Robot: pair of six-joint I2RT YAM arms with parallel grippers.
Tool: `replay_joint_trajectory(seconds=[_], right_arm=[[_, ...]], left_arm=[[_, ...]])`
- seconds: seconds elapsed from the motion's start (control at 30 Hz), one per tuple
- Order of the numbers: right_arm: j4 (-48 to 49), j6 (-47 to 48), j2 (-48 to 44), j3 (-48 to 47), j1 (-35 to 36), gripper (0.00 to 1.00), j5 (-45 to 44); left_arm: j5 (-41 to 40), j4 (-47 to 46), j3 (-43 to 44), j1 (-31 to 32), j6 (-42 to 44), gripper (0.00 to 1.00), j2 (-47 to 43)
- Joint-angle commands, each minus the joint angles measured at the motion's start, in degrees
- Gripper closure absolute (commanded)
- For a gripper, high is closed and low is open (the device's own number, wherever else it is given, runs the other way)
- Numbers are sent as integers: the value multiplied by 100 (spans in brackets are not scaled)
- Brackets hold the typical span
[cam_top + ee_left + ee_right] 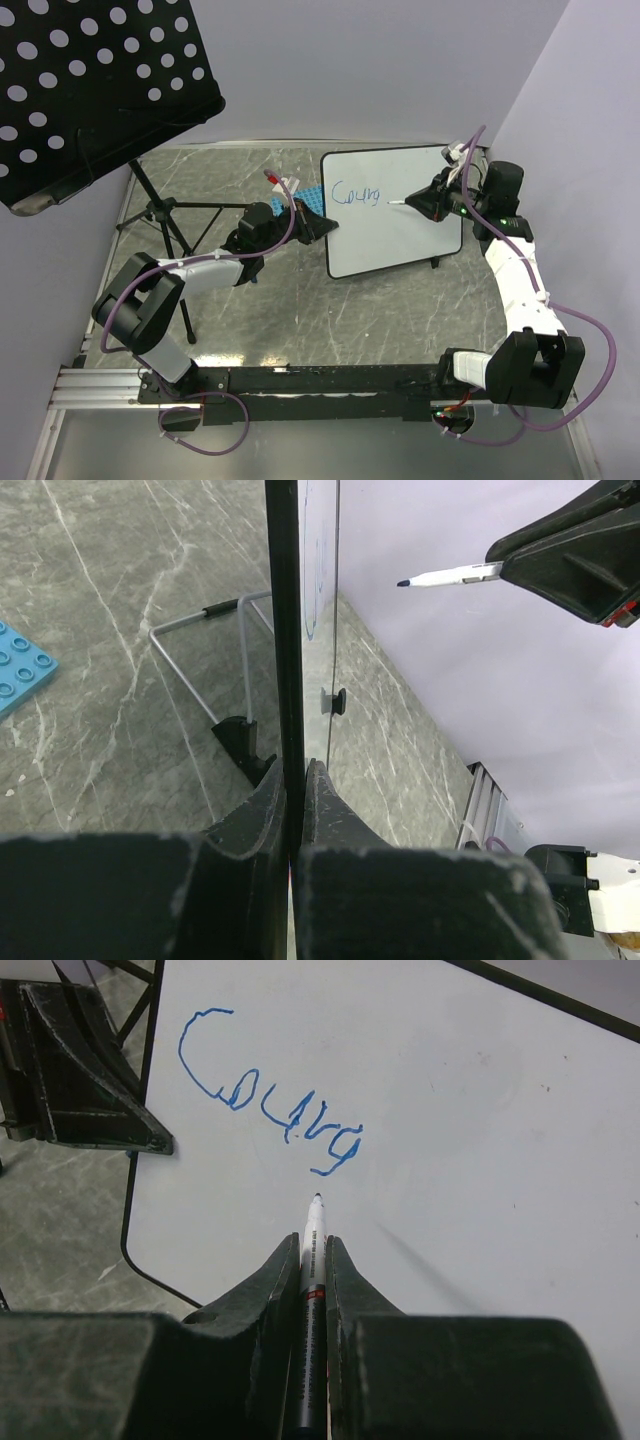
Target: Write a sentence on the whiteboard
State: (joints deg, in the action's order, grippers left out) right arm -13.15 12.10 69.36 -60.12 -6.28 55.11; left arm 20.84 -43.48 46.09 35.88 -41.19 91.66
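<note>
the whiteboard [395,215] stands on the table [400,310], toward the back. the left gripper [325,228] sits on its left edge, one finger on each side. the writing [355,193] is on the board's left part. the marker [398,202], in the right gripper [418,203], is just right of it. a music stand [100,90] is far left.

Our left arm [200,270] rises from its base at the near left, folds at the elbow and stretches its forearm rightward. Our left claw [296,770] is pinched tight on the left edge of the whiteboard [400,240], one finger on each face. Our right arm [515,275] runs up the right side with its wrist turned leftward, and our right claw [313,1250] is clamped on a marker [314,1222] whose tip points left.
</note>
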Motion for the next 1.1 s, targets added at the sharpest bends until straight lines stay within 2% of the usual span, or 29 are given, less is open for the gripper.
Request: replay_joint_trajectory(seconds=[0.0,1.07], right_arm=[[295,126,-28,35,22,100,35],[638,47,-28,246,22,100,-71]], left_arm=[[17,-371,6,16,234,99,-174],[25,-459,-73,24,164,99,-183]])
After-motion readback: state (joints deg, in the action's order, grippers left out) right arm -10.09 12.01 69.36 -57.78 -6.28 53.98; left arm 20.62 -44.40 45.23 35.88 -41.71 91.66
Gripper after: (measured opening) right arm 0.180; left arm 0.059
